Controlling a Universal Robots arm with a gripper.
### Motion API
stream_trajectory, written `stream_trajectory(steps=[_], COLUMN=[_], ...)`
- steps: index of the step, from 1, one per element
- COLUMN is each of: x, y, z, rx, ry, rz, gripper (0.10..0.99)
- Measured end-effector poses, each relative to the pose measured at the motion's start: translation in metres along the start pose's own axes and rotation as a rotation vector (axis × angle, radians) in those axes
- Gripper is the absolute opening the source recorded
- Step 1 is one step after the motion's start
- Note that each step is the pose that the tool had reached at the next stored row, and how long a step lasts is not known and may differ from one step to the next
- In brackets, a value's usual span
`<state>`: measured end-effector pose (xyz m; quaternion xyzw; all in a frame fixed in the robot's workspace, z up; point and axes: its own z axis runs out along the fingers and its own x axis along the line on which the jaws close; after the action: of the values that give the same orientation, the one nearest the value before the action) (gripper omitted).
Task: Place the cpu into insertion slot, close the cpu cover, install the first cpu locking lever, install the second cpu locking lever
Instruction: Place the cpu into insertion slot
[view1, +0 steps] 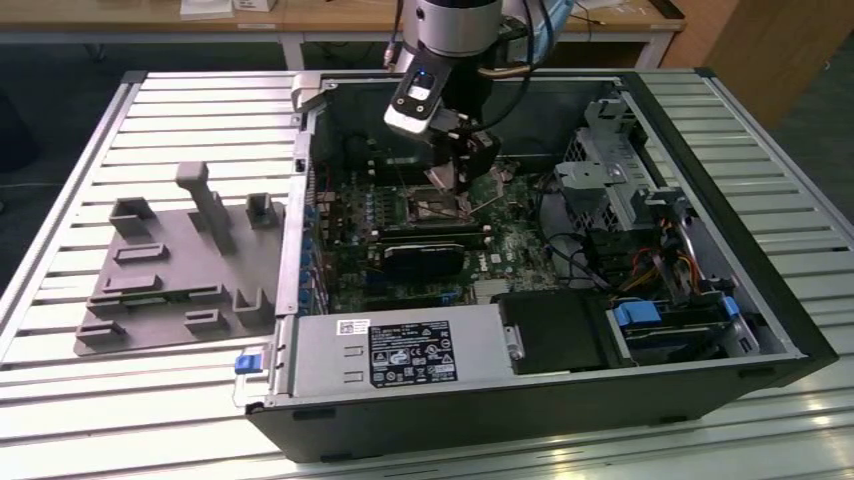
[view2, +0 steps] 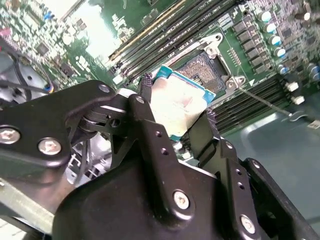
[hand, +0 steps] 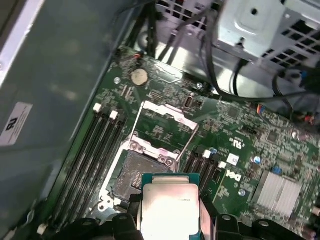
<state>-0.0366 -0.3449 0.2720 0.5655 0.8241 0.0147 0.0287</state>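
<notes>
Gripper (view2: 177, 102) clamps cpu (hand: 170, 210) above insertion slot (hand: 131, 172); cpu hides part of slot.

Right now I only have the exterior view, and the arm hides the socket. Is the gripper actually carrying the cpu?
Observer: Yes. In both wrist views the gripper is shut on the cpu, pinching it by two opposite edges.
Operator: Is the socket ready for it?
Observer: In the first wrist view the insertion slot lies open with its dark centre exposed, and the cpu is not yet seated in it.
Operator: And the cover?
Observer: The cpu cover is swung back. It lies on the side of the insertion slot away from the cpu.
</notes>
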Motion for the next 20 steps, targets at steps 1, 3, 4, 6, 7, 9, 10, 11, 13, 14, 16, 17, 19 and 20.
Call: stream_trajectory(steps=[1,3,4,6,7,9,10,11,13,14,16,17,19,20], x=[0.0000,0.0000,0.0000,0.0000,0.0000,0.0001,0.0001,0.0001,0.0001,0.0002,0.0004,0.0006,0.0009,0.0010], y=[0.0000,-0.0001,-0.0001,-0.0001,-0.0001,-0.0001,-0.0002,-0.0002,-0.0002,-0.0003,-0.0003,-0.0003,-0.0002,-0.0002], z=[0.0002,0.0007,0.0010,0.0015,0.0017,0.0022,0.0025,0.0027,0.0038,0.0044,0.0060,0.0068,0.0082,0.0089], rx=[0.000,0.001,0.002,0.003,0.003,0.005,0.005,0.006,0.007,0.007,0.008,0.008,0.008,0.008], ry=[-0.0010,-0.0029,-0.0038,-0.0058,-0.0069,-0.0090,-0.0101,-0.0112,-0.0131,-0.0140,-0.0152,-0.0156,-0.0148,-0.0135], rz=[0.016,0.047,0.063,0.096,0.113,0.148,0.165,0.183,0.219,0.233,0.255,0.263,0.275,0.278], gripper=[0.541,0.541,0.541,0.541,0.541,0.541,0.541,0.541,0.541,0.541,0.541,0.541,0.541,0.541])
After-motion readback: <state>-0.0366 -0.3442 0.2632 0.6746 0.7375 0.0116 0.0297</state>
